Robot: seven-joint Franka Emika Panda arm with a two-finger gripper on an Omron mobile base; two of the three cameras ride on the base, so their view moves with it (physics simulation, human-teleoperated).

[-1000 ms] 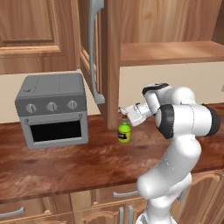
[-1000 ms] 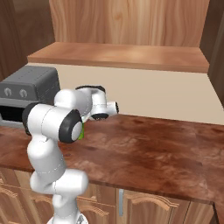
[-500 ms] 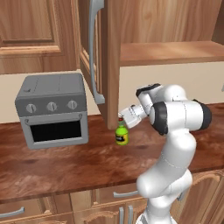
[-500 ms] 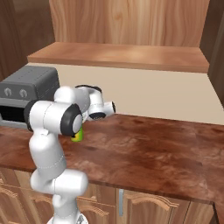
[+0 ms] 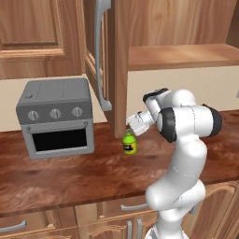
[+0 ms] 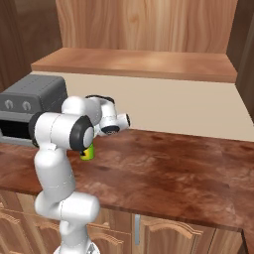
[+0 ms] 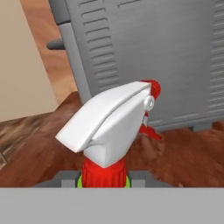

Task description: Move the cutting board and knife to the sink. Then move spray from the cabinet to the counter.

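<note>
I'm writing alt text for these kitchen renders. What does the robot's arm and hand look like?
The arm is glossy white, built of thick rounded tube segments, with dark black rings at the joints. No cables or markings show. The hand is a small pale grey-white block at the end of the wrist; its fingertips are too small to describe.

A domestic kitchen is indicated by brown raised-panel wall cabinets (image 5: 32,35), a dark reddish wood-grain tabletop (image 5: 70,175), a grey toaster oven (image 5: 57,117) set upon it, lower cabinets (image 6: 188,238) with curved handles, and a beige backsplash (image 6: 188,111).
</note>
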